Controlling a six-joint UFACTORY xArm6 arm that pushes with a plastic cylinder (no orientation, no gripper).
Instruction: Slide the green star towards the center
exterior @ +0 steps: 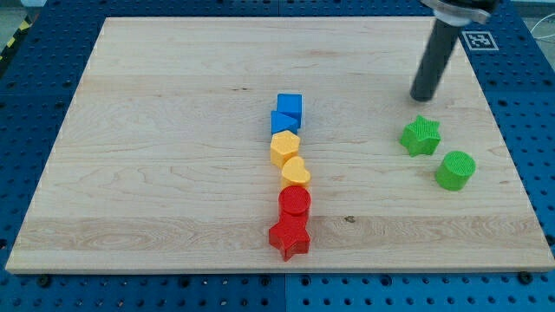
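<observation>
The green star lies on the wooden board at the view's right. My tip rests on the board just above the star, a small gap apart from it. A green cylinder stands to the lower right of the star.
A column of blocks runs down the board's middle: a blue cube, a second blue block, a yellow hexagon, a yellow heart, a red cylinder and a red star. The board's right edge is near the green cylinder.
</observation>
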